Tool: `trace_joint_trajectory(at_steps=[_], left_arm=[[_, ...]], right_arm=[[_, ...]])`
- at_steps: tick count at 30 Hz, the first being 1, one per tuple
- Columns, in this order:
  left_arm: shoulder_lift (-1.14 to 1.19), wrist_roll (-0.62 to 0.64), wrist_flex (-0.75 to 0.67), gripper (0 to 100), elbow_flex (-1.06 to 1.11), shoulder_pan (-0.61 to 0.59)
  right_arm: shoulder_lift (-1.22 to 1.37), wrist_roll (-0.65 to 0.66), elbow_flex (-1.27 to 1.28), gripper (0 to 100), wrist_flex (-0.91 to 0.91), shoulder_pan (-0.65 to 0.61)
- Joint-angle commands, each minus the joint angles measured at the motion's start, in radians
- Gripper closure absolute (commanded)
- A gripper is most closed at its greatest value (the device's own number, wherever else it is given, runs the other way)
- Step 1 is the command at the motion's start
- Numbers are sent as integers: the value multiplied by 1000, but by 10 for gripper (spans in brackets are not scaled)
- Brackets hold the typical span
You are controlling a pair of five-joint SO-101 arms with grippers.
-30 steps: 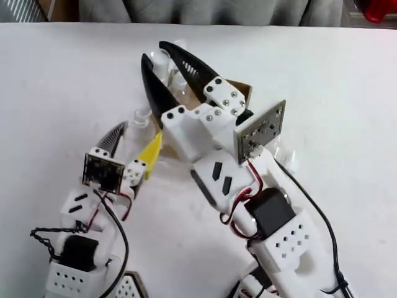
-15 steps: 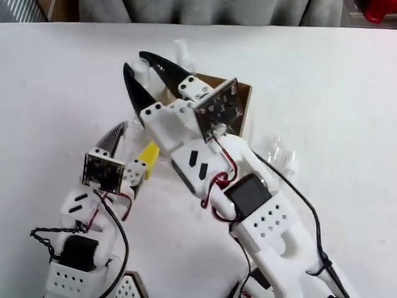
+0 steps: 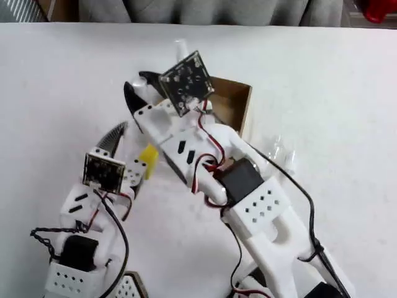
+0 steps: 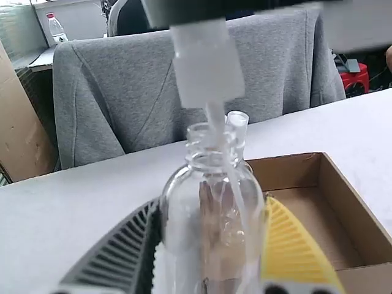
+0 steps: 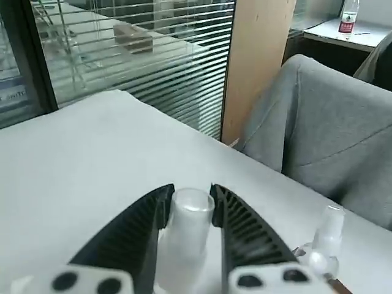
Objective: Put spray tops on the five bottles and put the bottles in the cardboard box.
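One white table (image 3: 322, 74), grey chair (image 4: 122, 92) behind. Left gripper (image 4: 211, 211) clamps the bottle (image 4: 208, 184) upright, neck up, beside the cardboard box (image 4: 343, 202); right gripper (image 5: 191, 191) pinches a spray top (image 5: 185, 236), seemingly vertical.

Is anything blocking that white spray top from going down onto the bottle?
Nothing visible does. The spray top hangs directly over the bottle, and its tube reaches into the open neck.

spray top (image 4: 205, 67) swung left, above bottle (image 4: 211, 239)
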Motion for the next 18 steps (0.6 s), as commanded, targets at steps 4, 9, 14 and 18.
trace_joint_trajectory(at_steps=[4,9,14,18], left_arm=[[-16,-11,-38,976,-15,-12],[-16,-11,-38,976,-15,-12],[-16,-11,-38,976,-15,-12],[-16,-11,-38,976,-15,-12]], right_arm=[[-5,-64,-72,981,7,-4],[-5,-68,-72,979,22,-4],[-5,-69,-74,841,70,-16],[-13,-69,-75,827,71,-21]])
